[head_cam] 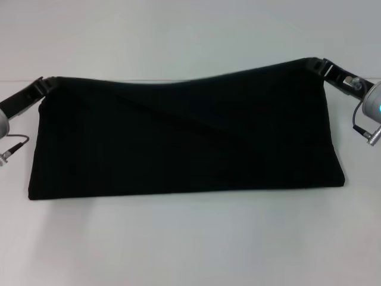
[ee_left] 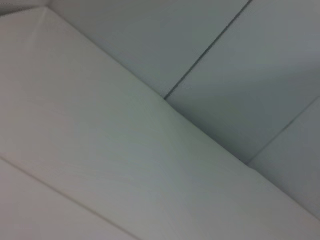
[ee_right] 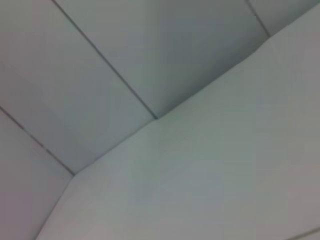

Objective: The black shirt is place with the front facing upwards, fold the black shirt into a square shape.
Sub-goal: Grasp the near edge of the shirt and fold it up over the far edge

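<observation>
The left hand [head_cam: 47, 83] pinches one upper corner of the black shirt [head_cam: 184, 140], and the right hand [head_cam: 317, 64] grips the opposite upper corner a little higher. Between them the shirt hangs as a wide folded band, its lower edge lying on the white bench [head_cam: 190, 238] below both hands. Both wrist cameras show only pale panels, probably wall or ceiling.
</observation>
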You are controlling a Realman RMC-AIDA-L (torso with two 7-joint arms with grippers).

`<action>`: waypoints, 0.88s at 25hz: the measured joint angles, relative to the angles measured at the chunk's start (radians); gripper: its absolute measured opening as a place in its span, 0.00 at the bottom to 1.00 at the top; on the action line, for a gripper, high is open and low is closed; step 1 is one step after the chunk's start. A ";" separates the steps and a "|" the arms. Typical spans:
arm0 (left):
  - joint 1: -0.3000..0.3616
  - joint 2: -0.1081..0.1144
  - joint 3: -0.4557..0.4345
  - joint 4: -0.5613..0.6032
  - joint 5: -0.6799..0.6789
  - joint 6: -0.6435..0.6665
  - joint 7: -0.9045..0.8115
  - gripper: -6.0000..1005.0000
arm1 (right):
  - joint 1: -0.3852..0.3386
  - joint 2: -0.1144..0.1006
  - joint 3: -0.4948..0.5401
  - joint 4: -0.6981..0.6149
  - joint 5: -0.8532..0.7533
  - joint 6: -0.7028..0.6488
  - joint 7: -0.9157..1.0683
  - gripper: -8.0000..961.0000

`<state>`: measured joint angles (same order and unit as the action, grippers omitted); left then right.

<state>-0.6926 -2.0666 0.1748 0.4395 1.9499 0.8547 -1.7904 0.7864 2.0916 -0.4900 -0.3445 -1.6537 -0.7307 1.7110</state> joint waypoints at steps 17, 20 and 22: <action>-0.078 -0.066 -0.002 -0.080 -0.212 -0.197 0.378 0.04 | 0.042 0.007 0.006 0.140 0.295 0.125 -0.401 0.17; -0.084 -0.063 -0.005 -0.100 -0.229 -0.206 0.386 0.04 | 0.043 0.007 0.009 0.154 0.327 0.128 -0.454 0.17; -0.086 -0.066 -0.007 -0.104 -0.253 -0.221 0.397 0.04 | 0.045 0.008 0.009 0.156 0.337 0.135 -0.479 0.18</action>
<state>-0.7782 -2.1321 0.1674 0.3359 1.6967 0.6334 -1.3939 0.8311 2.0998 -0.4810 -0.1889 -1.3168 -0.5953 1.2319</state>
